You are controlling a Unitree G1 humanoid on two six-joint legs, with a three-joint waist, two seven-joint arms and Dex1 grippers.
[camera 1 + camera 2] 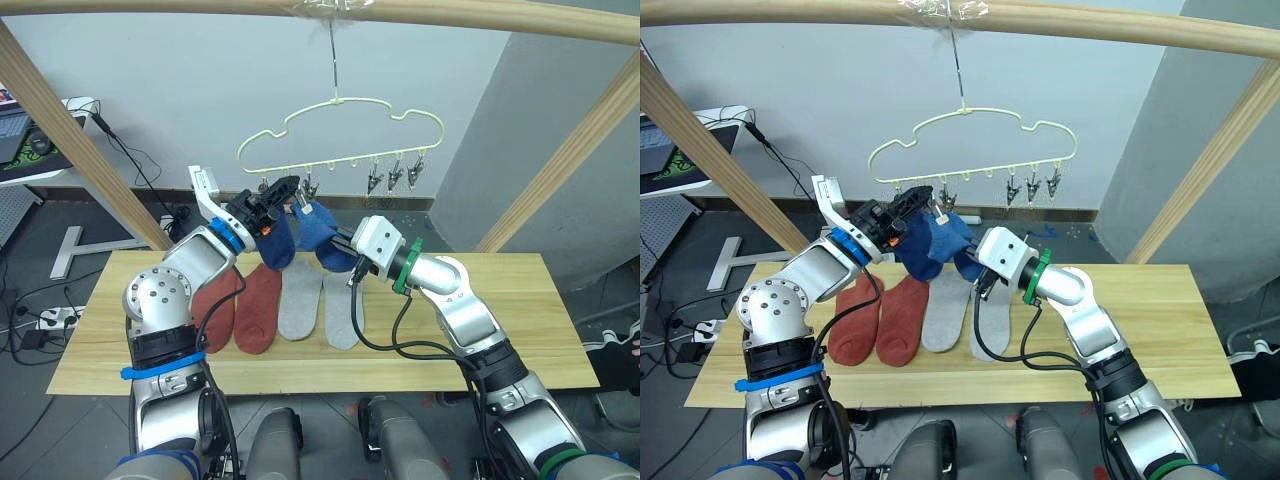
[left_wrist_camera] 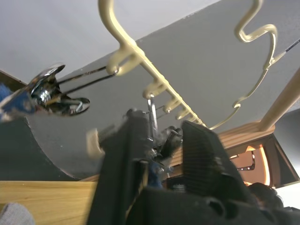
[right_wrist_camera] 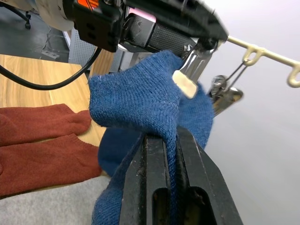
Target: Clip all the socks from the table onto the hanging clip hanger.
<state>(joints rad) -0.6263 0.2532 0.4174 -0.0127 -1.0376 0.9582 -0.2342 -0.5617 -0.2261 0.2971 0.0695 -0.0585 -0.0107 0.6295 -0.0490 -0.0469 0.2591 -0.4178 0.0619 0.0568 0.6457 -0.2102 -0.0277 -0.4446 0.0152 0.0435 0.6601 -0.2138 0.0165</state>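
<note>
While we look down over both arms, we see the long wooden desk [image 1: 500,310] with four socks lying flat side by side on it: two rust-red socks [image 1: 245,305] toward our left and two light grey socks [image 1: 320,305] just beside them. Above the desk a pale wooden pole frame [image 1: 90,150] carries the pale-yellow clip hanger [image 1: 340,135] on its metal hook, with small dark clips [image 1: 395,175] dangling along its bar.

Under the left part of that bar hang two blue socks. One blue sock [image 1: 278,243] hangs on the left; the other blue sock [image 3: 140,101] bunches beside it. Our right pincer [image 3: 171,140] is clamped on this second sock, the fabric pinched between its two black fingers. Our left pincer [image 2: 157,140] is raised to the bar, its fingers opening around a metal clip [image 2: 151,112], releasing it. That clip touches the top edge of the held sock.
</note>
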